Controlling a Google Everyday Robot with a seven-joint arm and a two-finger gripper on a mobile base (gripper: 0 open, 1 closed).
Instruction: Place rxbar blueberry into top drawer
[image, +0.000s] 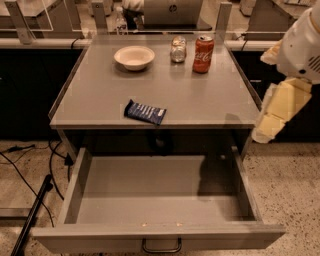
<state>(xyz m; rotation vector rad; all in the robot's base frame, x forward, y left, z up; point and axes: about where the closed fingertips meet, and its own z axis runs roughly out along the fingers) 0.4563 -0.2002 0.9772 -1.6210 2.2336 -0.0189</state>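
Observation:
The rxbar blueberry (145, 112) lies flat in its dark blue wrapper near the front edge of the grey tabletop (100, 95). Below it the top drawer (155, 190) is pulled out wide, its grey interior holding nothing, with its dark loop handle (161, 247) at the front panel. My gripper (272, 117) shows as cream-coloured parts at the right edge of the view. It hangs beside the table's right front corner, well to the right of the bar and above the floor. It holds nothing that I can see.
At the back of the tabletop stand a white bowl (134, 57), a small silver can (178, 49) and a red soda can (203, 47). Cables and a dark pole (35, 210) lie on the speckled floor at the left.

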